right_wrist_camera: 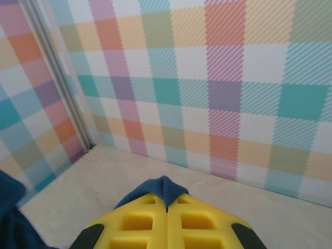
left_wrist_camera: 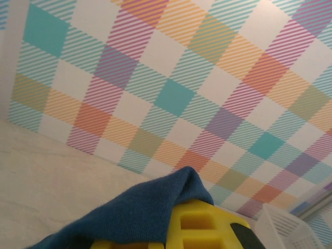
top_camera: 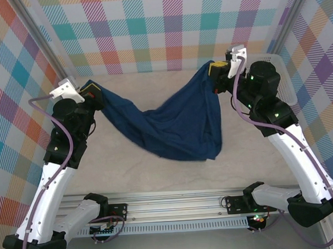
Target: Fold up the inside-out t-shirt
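The inside-out t-shirt (top_camera: 177, 124) is dark navy cloth, lifted at two corners and sagging in the middle down onto the table. My left gripper (top_camera: 92, 97) holds its left corner at the far left; in the left wrist view the cloth (left_wrist_camera: 129, 212) drapes over the yellow fingers (left_wrist_camera: 207, 228). My right gripper (top_camera: 217, 71) holds the right corner at the far right. In the right wrist view a peak of the cloth (right_wrist_camera: 163, 187) pokes out between the two closed yellow fingers (right_wrist_camera: 140, 223).
A white plastic basket (top_camera: 281, 76) stands at the right behind my right arm, also seen as the basket (left_wrist_camera: 290, 228) in the left wrist view. Checked walls enclose the beige table (top_camera: 153, 80) on three sides.
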Controlling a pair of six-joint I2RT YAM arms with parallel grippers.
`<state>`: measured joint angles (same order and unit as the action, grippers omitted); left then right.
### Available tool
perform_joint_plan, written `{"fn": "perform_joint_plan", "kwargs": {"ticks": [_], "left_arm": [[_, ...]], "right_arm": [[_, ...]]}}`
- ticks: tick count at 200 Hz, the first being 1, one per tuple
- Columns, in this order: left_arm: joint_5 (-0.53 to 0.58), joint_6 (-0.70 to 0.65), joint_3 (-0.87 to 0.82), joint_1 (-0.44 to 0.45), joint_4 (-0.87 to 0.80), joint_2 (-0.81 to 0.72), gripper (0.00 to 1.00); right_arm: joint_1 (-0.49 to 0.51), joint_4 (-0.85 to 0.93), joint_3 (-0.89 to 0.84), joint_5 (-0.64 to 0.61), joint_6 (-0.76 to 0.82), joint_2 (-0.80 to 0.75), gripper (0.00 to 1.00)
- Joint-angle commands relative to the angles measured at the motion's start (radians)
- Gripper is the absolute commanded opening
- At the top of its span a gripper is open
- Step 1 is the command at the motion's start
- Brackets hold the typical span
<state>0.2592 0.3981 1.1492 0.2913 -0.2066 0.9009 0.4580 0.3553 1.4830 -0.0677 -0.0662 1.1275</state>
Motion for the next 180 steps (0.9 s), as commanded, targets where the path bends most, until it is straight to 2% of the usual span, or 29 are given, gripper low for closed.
{"fn": "perform_joint_plan", "kwargs": {"ticks": [1,15,28,77,99,121,141,162,180], "left_arm": [[0.090,-0.063,0.034,-0.010,-0.007,-0.029,0.00],[0.085,-0.072,0.034,-0.011,-0.011,-0.044,0.00],[0.034,-0.073,0.036,-0.011,-0.006,-0.048,0.00],[-0.367,-0.042,0.063,-0.006,0.068,-0.039,0.00],[-0.453,-0.021,0.060,-0.001,0.070,-0.039,0.00],[-0.371,-0.034,0.039,-0.002,0.027,-0.025,0.00],[-0.153,-0.064,0.015,-0.003,-0.024,0.050,0.00],[0.032,-0.103,0.014,-0.029,-0.042,0.223,0.00],[0.069,-0.106,0.051,-0.075,-0.054,0.419,0.00]], "right_arm": [[0.001,0.024,0.026,-0.121,0.059,-0.062,0.00],[0.001,0.038,0.026,-0.148,0.068,-0.073,0.00],[0.001,0.045,0.026,-0.162,0.077,-0.084,0.00],[0.001,0.101,0.139,-0.224,0.125,-0.108,0.00],[0.001,0.116,0.217,-0.222,0.131,-0.071,0.00],[0.001,0.126,0.274,-0.193,0.121,-0.008,0.00],[0.001,0.148,0.309,-0.163,0.095,0.047,0.00],[0.001,0.188,0.329,-0.132,0.058,0.102,0.00],[0.001,0.199,0.302,-0.108,0.004,0.144,0.00]]}}
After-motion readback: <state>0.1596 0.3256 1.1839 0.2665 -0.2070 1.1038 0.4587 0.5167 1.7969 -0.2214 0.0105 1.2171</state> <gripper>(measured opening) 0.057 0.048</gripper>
